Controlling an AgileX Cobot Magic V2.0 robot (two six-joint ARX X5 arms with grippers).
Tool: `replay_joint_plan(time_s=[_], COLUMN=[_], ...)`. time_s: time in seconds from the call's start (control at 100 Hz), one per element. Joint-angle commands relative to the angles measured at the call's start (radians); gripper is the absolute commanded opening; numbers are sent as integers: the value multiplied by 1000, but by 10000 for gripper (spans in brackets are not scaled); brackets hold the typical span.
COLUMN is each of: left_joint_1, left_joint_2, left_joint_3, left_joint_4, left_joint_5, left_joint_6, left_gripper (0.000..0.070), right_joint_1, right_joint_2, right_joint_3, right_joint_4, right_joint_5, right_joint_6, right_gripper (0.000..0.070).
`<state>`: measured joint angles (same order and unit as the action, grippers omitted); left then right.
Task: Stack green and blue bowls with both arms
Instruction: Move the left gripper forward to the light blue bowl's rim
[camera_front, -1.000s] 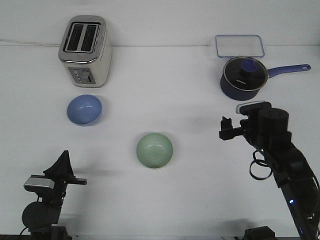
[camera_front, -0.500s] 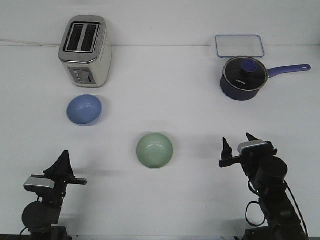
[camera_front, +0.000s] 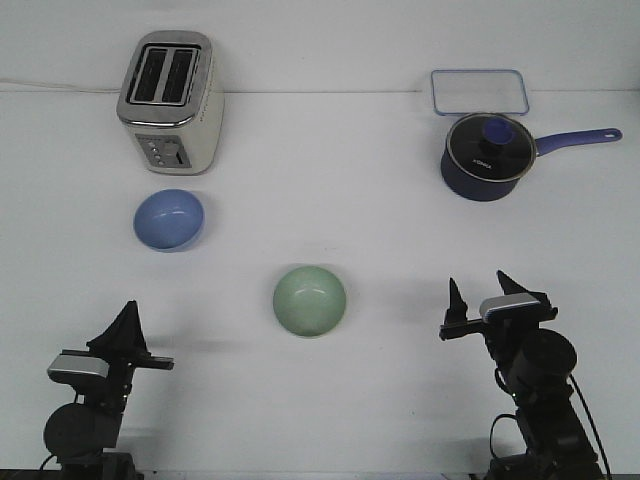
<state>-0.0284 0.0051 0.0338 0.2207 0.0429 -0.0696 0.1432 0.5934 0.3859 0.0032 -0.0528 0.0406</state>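
Note:
The pale green bowl (camera_front: 310, 300) sits upright near the middle of the white table, with nothing in it. The light blue bowl (camera_front: 169, 220) stands apart from it, farther back on the left, just in front of the toaster. My left gripper (camera_front: 130, 308) is low at the front left, its fingers together in one point, well short of both bowls. My right gripper (camera_front: 479, 290) is at the front right, level with the green bowl and well to its right. Its fingertips (camera_front: 455, 292) are spread and hold nothing.
A silver toaster (camera_front: 170, 100) stands at the back left. At the back right are a dark navy saucepan (camera_front: 487, 158) with a glass lid, its handle pointing right, and behind it a clear rectangular container (camera_front: 479, 92).
The right arm has drawn back from near the saucepan toward the table's front right and settled low, its fingers staying spread. The left arm and both bowls have not moved.

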Motion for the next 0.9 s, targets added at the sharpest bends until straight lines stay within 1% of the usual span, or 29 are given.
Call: replay_joint_plan(time_s=[0.0,0.72,0.89], left_joint_1=[2,2,2], left_joint_2=[-2,-2,-1], left_joint_3=[-18,-16,19], left_joint_4=[11,13,7], left_joint_5=[-2,-2,-2], left_joint_6=[-2,-3,-3], left_gripper=[10,10,10], right_joint_1=[2,2,2], right_joint_2=[3,3,3], right_joint_3=[0,0,0], right_joint_4=[13,12,12], right_joint_5=[2,1,1], right_joint_6=[12,11,11], right_gripper=[566,566,566])
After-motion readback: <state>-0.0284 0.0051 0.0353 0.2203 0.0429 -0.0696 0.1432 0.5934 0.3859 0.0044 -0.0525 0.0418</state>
